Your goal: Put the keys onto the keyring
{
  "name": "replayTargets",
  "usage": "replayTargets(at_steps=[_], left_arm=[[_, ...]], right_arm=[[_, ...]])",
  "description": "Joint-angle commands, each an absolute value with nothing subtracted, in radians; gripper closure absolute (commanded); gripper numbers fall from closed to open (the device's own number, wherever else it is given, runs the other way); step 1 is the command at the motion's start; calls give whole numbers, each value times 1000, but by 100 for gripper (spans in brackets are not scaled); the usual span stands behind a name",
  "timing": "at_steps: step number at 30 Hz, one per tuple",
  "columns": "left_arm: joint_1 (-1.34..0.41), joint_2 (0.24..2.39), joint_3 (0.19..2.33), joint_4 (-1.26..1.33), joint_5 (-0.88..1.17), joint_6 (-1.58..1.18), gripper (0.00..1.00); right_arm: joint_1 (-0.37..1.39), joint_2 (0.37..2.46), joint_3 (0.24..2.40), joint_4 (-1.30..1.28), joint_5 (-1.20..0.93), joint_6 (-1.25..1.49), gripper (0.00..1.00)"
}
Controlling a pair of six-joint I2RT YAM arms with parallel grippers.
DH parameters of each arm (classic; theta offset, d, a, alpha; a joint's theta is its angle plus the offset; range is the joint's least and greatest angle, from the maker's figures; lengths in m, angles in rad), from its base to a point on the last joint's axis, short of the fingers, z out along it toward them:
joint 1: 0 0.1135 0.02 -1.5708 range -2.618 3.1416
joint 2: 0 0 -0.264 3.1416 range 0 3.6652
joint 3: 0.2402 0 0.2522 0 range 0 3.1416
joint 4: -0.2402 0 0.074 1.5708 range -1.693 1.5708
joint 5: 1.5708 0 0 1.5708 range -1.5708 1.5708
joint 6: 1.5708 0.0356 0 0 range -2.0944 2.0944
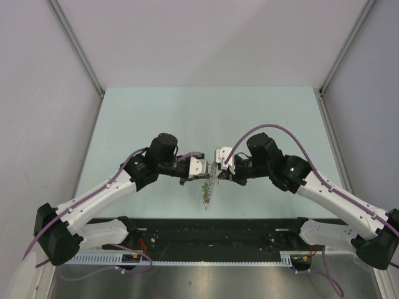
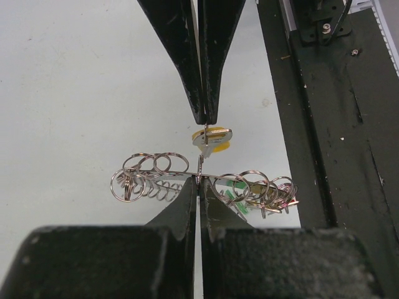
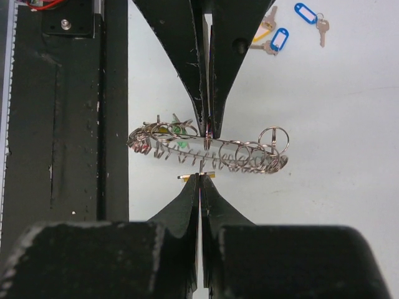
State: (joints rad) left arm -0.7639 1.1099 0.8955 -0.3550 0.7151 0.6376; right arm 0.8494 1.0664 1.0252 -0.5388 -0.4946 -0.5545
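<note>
Top external view: both arms bend inward, tips meeting over the table near its front edge. The keyring is held btwn them, strung out front to back.

Left wrist view: left gripper is closed tight, pinching the keyring wire at about mid-length. Rings fan out to both sides of its fingers, w/ green tags on one side. Right gripper faces it from opposite, also closed, w/ a yellow-tagged key clamped at its tips. The key sits just above the keyring. Its lower end is at the wire, right by the left gripper's pinch; touching or just apart, can't tell.

Right wrist view: the key is edge-on at the right fingertips, only a sliver showing. Loose keys w/ blue tags lie on the table, well apart from the keyring. Black base rail runs along one side.
</note>
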Motion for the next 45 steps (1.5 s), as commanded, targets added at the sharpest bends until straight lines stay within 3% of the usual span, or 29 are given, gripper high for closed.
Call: replayTargets(at_steps=[1, 45], left_arm=[[-772, 1081, 899, -327, 782, 690, 100], [-772, 1092, 903, -305, 810, 657, 100]], right_arm=[[865, 1075, 1071, -557, -451, -568, 100], [867, 1092, 1072, -506, -500, -571, 100]])
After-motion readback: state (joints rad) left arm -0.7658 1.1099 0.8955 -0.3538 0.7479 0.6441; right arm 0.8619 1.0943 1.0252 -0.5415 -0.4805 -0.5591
